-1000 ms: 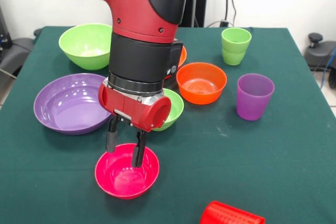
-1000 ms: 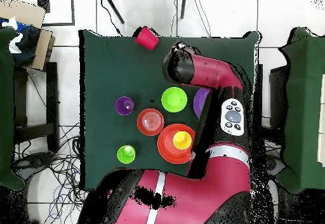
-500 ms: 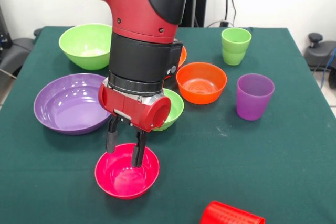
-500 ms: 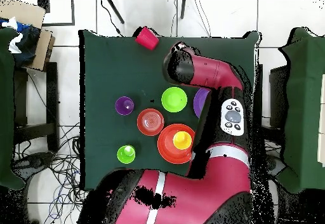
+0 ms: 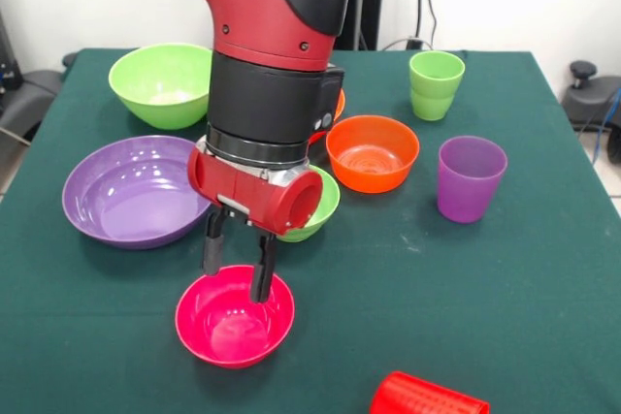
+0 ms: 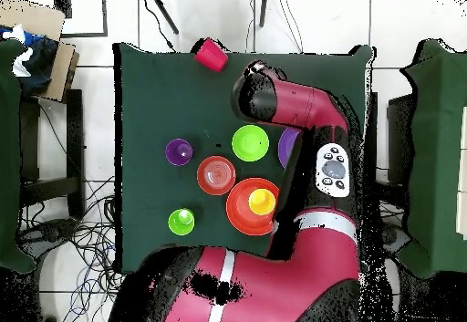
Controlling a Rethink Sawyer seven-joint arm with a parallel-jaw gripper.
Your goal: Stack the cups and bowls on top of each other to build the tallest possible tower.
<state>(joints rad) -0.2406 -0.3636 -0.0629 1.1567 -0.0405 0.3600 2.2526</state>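
bowls are spread around the small magenta-pink bowl point(image 5: 235, 316) on the green table point(image 5: 524, 269). large purple bowl point(image 5: 131, 191) is seen to its left and farther back, the small lime green bowl point(image 5: 316, 203) just behind it. the gripper point(image 5: 237, 261) is held apart, both fingers above the pink rim.

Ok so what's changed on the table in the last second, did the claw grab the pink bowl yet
The claw has lifted slightly and edged toward the picture's right; its fingers are apart, hovering above the pink bowl, not clamped on it. The bowl has not moved, nor have the other bowls and cups; the red cup still lies on its side.
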